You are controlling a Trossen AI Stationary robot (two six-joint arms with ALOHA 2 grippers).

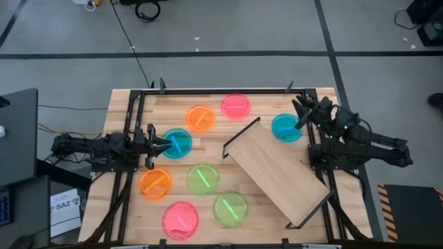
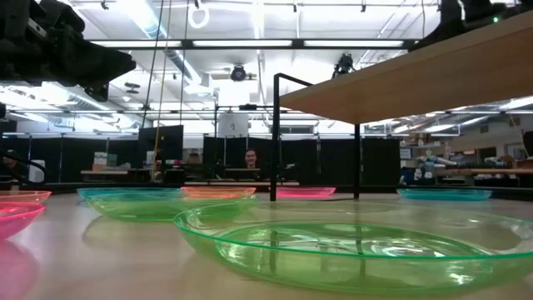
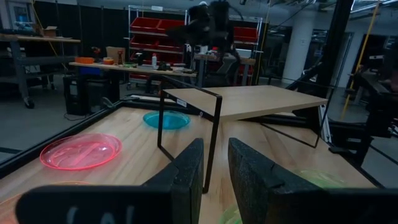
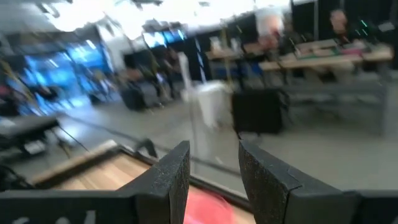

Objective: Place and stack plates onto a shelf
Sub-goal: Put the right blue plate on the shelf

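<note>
Dark right end effector [image 4: 208, 168] apparently open, empty

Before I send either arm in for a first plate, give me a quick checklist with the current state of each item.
1. Shelf top free of plates: ok, bare plank, set at an angle on the table.
2. Plates on the tabletop: ok, eight lie singly, none stacked.
3. Left gripper empty: ok, fingers part open with nothing between them, tips above the edge of the left blue plate.
4. Right gripper empty: ok, fingers apart, nothing held, beside the right blue plate.
5. Height of either gripper above its plate: both well clear.
</note>
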